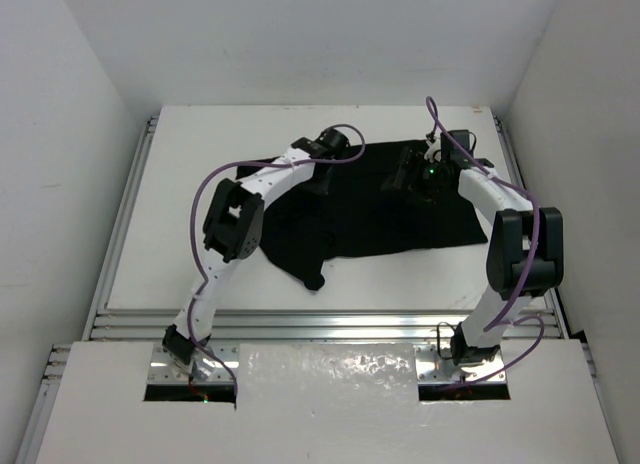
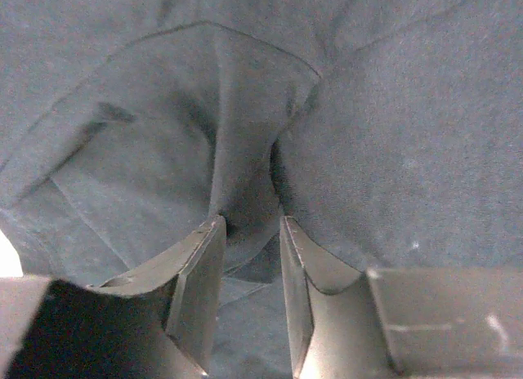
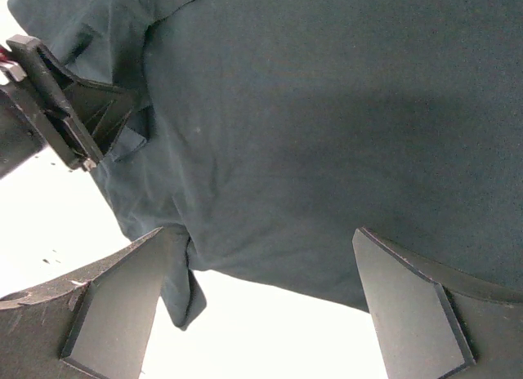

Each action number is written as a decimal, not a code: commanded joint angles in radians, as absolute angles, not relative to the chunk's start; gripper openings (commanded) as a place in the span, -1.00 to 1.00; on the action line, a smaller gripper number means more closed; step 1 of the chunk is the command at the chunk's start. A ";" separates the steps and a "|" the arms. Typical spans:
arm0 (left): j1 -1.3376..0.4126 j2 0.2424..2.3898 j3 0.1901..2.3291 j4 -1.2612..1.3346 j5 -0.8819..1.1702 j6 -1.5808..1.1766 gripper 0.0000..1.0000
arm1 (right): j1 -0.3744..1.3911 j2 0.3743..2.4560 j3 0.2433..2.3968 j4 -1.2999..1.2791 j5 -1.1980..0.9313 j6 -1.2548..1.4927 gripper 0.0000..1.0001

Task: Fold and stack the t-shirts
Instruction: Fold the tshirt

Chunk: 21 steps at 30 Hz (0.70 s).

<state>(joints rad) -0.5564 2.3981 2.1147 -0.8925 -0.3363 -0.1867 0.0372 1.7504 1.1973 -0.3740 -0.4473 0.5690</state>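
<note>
The black t-shirt [image 1: 390,219] lies spread on the white table [image 1: 190,174], right of centre, with a loose corner hanging toward the front left. My left gripper [image 1: 318,179] is at the shirt's far left part. In the left wrist view its jaws [image 2: 249,224] stand narrowly apart at a raised fold of the shirt [image 2: 392,134]. My right gripper [image 1: 402,176] hovers over the shirt's far middle. In the right wrist view it [image 3: 268,232] is wide open and empty, over the shirt [image 3: 327,109] near its edge. The left gripper [image 3: 57,101] shows there too.
White walls close in on the left, back and right of the table. Aluminium rails [image 1: 330,324] run along the near edge, just beyond both arm bases. Bare table [image 3: 270,330] shows past the shirt's edge.
</note>
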 commanded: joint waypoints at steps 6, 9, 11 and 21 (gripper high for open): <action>-0.568 2.365 2.125 -0.881 -0.362 -0.183 -0.41 | 0.046 1.729 1.201 -0.333 -0.460 0.571 0.89; -0.568 2.361 2.137 -0.894 -0.399 -0.187 -0.30 | 0.045 1.733 1.204 -0.334 -0.463 0.572 0.89; -0.571 2.346 2.144 -0.913 -0.410 -0.196 -0.25 | 0.044 1.735 1.206 -0.334 -0.463 0.571 0.89; -0.611 2.330 2.106 -0.896 -0.413 -0.195 -0.53 | 0.046 1.738 1.206 -0.336 -0.465 0.571 0.89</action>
